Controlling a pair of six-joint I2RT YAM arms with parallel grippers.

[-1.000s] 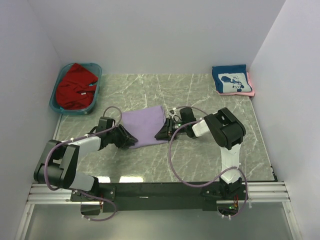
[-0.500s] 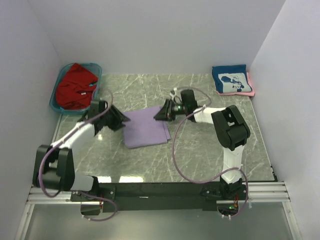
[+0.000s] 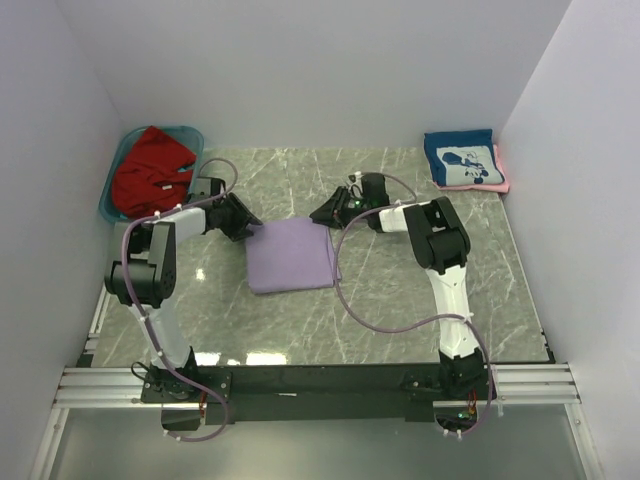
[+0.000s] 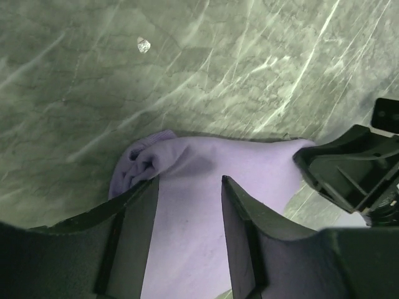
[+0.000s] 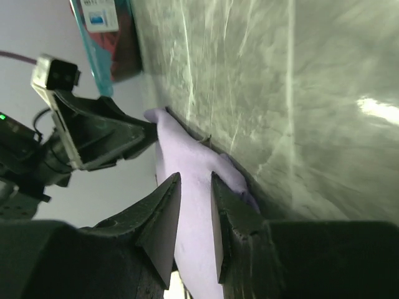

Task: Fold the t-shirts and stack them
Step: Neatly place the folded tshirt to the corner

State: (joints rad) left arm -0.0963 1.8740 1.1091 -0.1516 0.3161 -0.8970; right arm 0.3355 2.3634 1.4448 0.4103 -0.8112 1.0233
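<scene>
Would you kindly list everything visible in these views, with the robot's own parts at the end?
plain lavender cloth t-shirt: one, lavender, folded flat mid-table.
red cloth t-shirt: one, red, bunched inside the tub.
navy cloth t-shirt with white graphic: one, navy, folded, far-right corner, on top of the pink one.
pink cloth t-shirt: one, pink, only its edge shows beneath the navy one.
teal plastic tub: one, teal, far-left corner.
green marbled table: one, green with pale veins.
left hand: one, black, at the lavender shirt's far-left corner, fingers apart.
right hand: one, black, at its far-right corner, fingers narrowly apart, grip unclear.
</scene>
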